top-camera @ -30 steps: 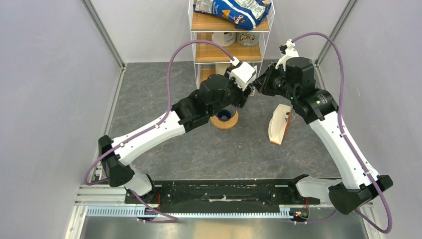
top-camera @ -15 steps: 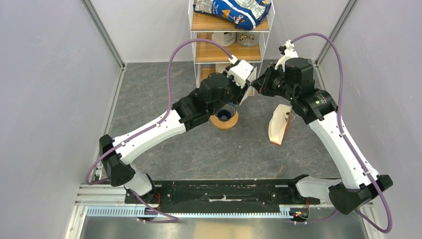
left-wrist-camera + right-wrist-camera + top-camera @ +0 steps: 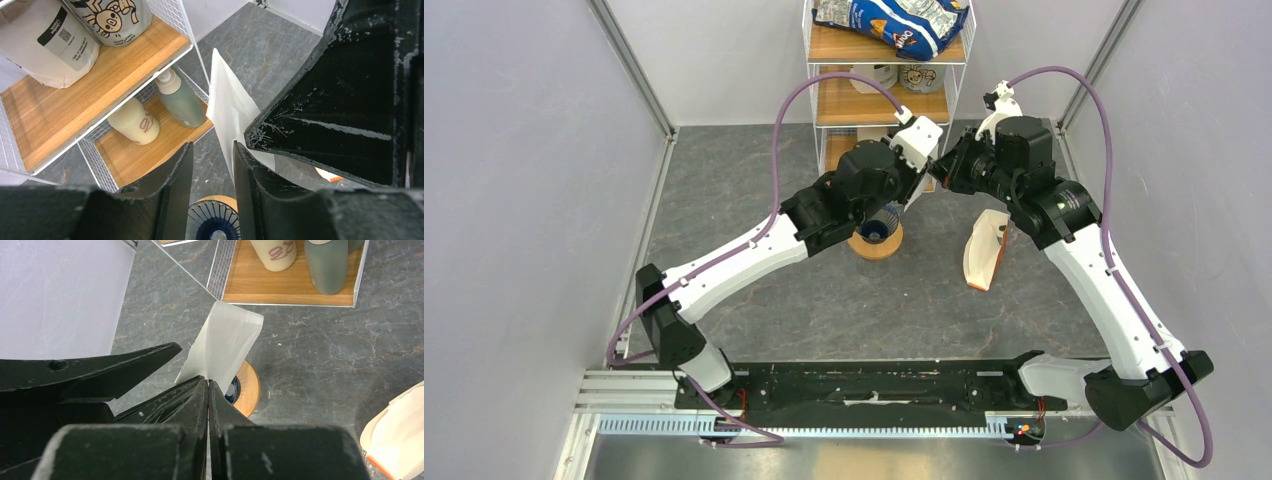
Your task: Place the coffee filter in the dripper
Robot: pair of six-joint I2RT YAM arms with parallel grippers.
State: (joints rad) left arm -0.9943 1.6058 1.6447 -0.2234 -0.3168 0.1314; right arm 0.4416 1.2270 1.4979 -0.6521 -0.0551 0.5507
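The coffee filter (image 3: 227,340) is a thin white paper fan, pinched at its narrow end by my right gripper (image 3: 207,381), which is shut on it and holds it up in the air. It also shows in the left wrist view (image 3: 227,102), next to the inner face of my left gripper's right finger (image 3: 245,170). My left gripper (image 3: 212,146) is open, its fingers either side of a gap directly above the dark blue ribbed dripper (image 3: 215,225). In the top view the dripper (image 3: 879,228) sits on a flat orange-tan ring (image 3: 872,247), with both grippers (image 3: 921,185) (image 3: 944,170) meeting just above and behind it.
A wire shelf rack (image 3: 889,105) stands close behind the grippers, with a cream bottle (image 3: 134,120) and a green bottle (image 3: 180,100) on its lowest board. An upright white-and-tan filter bundle (image 3: 984,250) stands right of the dripper. Grey walls enclose the table.
My left arm has shifted its wrist only slightly. The right arm and the filter have hardly moved.
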